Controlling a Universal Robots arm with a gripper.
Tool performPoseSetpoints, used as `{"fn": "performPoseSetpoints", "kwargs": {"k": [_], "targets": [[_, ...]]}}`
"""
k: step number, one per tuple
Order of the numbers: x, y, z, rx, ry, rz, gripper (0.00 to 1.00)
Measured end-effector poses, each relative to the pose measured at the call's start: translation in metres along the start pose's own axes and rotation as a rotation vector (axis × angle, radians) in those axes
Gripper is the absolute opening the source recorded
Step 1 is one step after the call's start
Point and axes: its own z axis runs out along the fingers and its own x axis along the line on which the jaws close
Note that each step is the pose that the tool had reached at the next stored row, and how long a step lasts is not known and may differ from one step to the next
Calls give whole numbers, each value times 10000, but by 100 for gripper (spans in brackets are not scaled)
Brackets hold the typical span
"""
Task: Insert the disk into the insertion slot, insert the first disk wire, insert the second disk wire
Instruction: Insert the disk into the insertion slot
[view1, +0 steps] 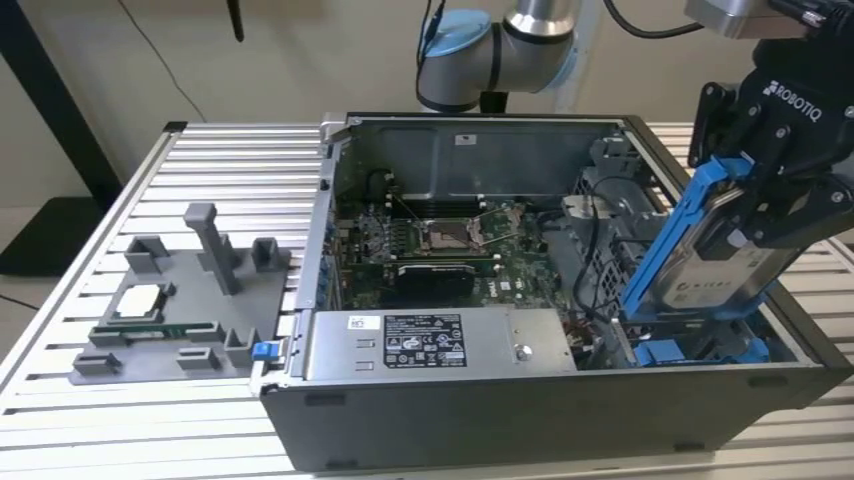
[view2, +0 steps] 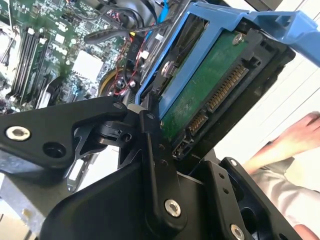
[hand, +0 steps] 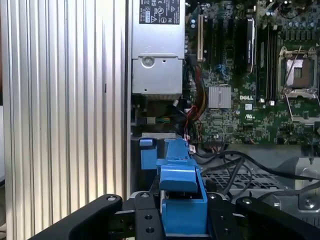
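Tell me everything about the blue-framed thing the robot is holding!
The disk is a flat silver-grey rectangle with a white label, clipped in a bright blue plastic frame. The second wrist view shows its underside: a green circuit board with connector contacts along one end. The gripper clamps its upper part. It stands steeply tilted in the open computer case, lower end near the insertion slot; contact there is unclear.

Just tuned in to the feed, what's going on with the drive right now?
The arm's tool is shut on the disk, holding it tilted in its blue carrier over the insertion slot at the exterior view's right of the open computer case. The disk's lower end is down near the slot's blue fittings, but it is not seated. In the second wrist view, a person's hand shows past the disk.
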Motion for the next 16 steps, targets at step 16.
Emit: {"fn": "performPoseSetpoints", "kwargs": {"k": [16], "targets": [[89, -25, 111, -67, -170, -7, 0]]}}
